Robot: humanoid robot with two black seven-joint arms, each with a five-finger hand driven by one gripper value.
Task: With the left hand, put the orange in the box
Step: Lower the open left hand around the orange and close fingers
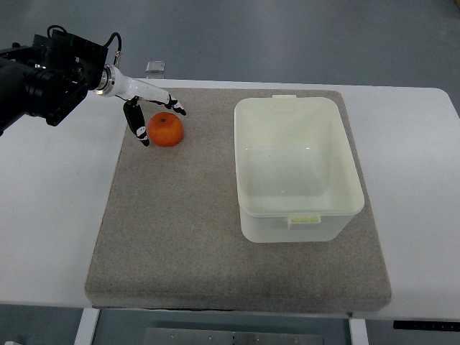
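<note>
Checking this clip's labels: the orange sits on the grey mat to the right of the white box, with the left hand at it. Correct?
Not quite. In the top view the orange lies left of the white box, on the grey mat, with the left hand at it.

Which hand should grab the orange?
Left. The left hand is already at the orange, fingers spread around it without gripping. No right arm is in view.

White desk (50, 215), grey felt-like mat (180, 244) laid flat on it, covering most of the middle. On the mat: orange (166, 130) toward its far-left corner, empty white plastic box (296, 169) on its right half. Small metallic object (156, 67) at desk's far edge, beyond the mat.
</note>
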